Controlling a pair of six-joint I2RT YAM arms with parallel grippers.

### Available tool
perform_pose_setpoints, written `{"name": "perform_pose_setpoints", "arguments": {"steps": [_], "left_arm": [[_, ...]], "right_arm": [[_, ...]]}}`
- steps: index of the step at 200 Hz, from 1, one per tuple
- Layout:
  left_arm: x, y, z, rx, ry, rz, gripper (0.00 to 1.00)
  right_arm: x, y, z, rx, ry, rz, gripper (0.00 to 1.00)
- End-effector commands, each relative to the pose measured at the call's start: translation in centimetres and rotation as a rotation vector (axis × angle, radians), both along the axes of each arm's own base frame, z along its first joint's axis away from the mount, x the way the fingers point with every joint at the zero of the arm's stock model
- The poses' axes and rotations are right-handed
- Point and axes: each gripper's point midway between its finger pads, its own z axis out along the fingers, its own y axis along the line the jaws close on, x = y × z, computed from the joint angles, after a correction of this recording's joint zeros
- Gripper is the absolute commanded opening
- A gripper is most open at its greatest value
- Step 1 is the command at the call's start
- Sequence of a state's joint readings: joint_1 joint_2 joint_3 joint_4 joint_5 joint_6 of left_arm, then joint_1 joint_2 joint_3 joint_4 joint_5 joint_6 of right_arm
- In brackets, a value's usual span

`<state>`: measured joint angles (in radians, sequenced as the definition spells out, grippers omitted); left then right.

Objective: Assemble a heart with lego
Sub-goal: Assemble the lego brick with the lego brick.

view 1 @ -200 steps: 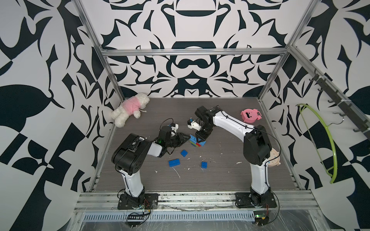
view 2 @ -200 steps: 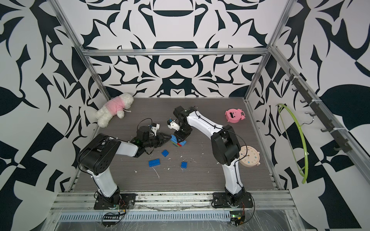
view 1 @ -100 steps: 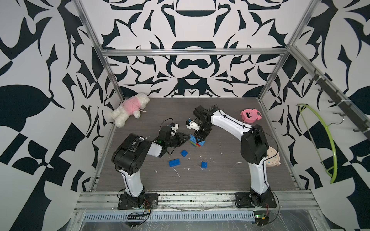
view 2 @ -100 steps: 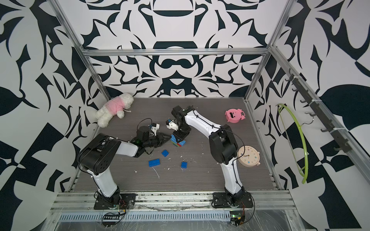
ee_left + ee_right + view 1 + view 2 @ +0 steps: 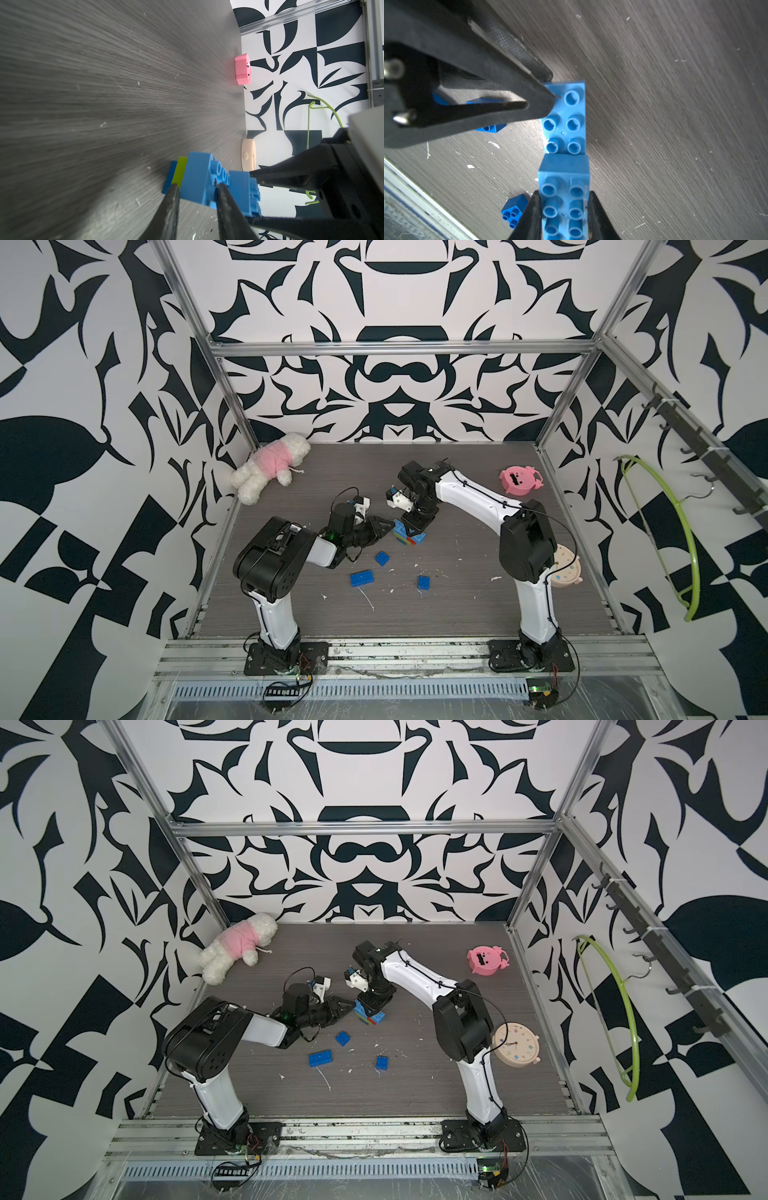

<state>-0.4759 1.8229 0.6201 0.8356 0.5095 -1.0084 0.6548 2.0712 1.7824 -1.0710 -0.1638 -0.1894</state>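
Top views: high at front, looking down, far, whole table. Wrist views: very near, sharing brick stack.

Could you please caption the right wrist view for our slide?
Right gripper clamps the top blue brick while the left gripper pinches the lower blue brick.

Worktop: dark grey wood grain, strewn with white flecks.
Middle: brick stack, blue, lime and red, standing upright.
Nearer the front: long blue brick, small blue brick, second small blue brick, all apart.
Far left corner: plush toy, lying down.
Far right: pink round toy.
Right edge: beige clock, face up.
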Motion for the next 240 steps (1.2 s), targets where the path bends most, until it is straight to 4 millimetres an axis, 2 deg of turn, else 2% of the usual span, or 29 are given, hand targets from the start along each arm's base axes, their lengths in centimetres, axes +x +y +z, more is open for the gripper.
{"name": "perform_pose_setpoints", "arguments": {"steps": [1, 54, 130, 185, 240], "left_arm": [[-0.6, 0.0, -1.0, 0.007, 0.028, -0.01, 0.32], [-0.6, 0.0, -0.9, 0.008, 0.024, -0.009, 0.31], [-0.5, 0.0, -0.9, 0.009, 0.027, -0.007, 0.32], [-0.4, 0.0, -1.0, 0.011, 0.028, -0.007, 0.32], [-0.6, 0.2, -1.1, 0.018, 0.026, -0.005, 0.32]], "right_arm": [[0.6, -1.3, 0.4, -0.052, -0.046, -0.027, 0.23], [0.2, -1.5, 0.3, -0.036, -0.016, -0.016, 0.23], [-1.4, -1.6, -2.6, -0.075, 0.111, 0.06, 0.22], [-1.3, -1.4, -1.8, -0.109, 0.16, 0.12, 0.22], [-0.7, -1.8, -1.7, -0.153, 0.121, 0.116, 0.22]]}}
